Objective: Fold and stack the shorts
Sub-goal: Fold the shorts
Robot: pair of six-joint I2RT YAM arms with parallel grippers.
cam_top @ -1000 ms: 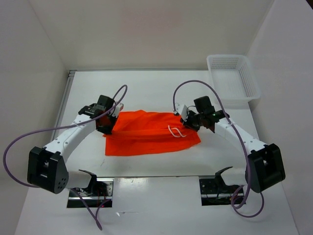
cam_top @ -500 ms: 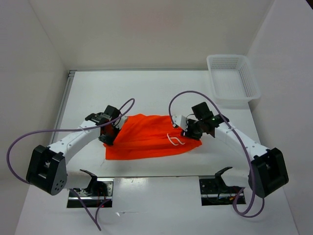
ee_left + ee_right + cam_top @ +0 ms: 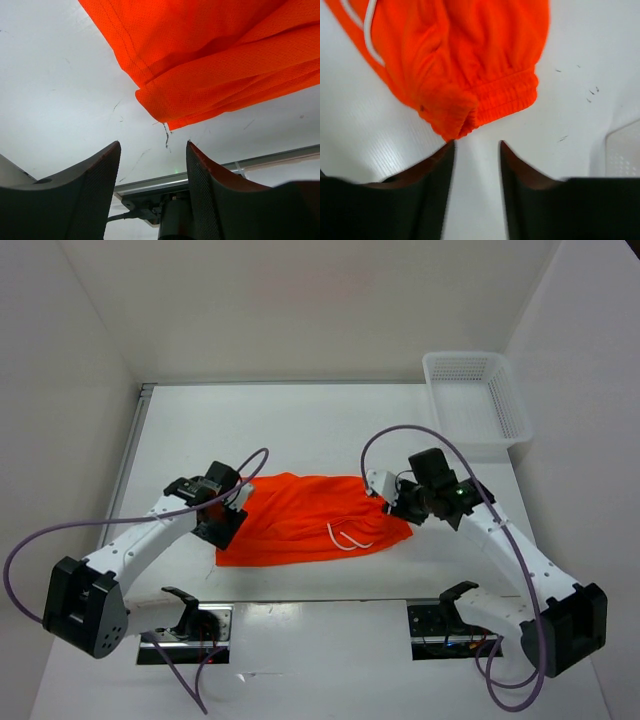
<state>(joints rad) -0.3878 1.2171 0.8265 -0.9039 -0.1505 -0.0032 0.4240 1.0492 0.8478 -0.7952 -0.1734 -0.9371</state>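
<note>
The orange shorts (image 3: 310, 518) lie folded flat in the middle of the white table, their white drawstring (image 3: 345, 537) looped on top near the right end. My left gripper (image 3: 222, 523) stands open just off the left end; in the left wrist view its jaws (image 3: 154, 145) hold nothing and the folded hem of the shorts (image 3: 210, 60) lies a little beyond them. My right gripper (image 3: 392, 502) is at the right end, open. In the right wrist view the waistband corner of the shorts (image 3: 460, 60) sits just past its fingertips (image 3: 476, 143), outside the gap.
A white mesh basket (image 3: 478, 400) stands at the back right corner, and its edge shows in the right wrist view (image 3: 622, 150). A metal rail (image 3: 135, 445) runs along the table's left edge. Purple cables arch over both arms. White walls enclose the table.
Both grippers were closed on the ends of the shorts and have opened and let go. The shorts now rest on the table, and both grippers have drawn slightly outward.
</note>
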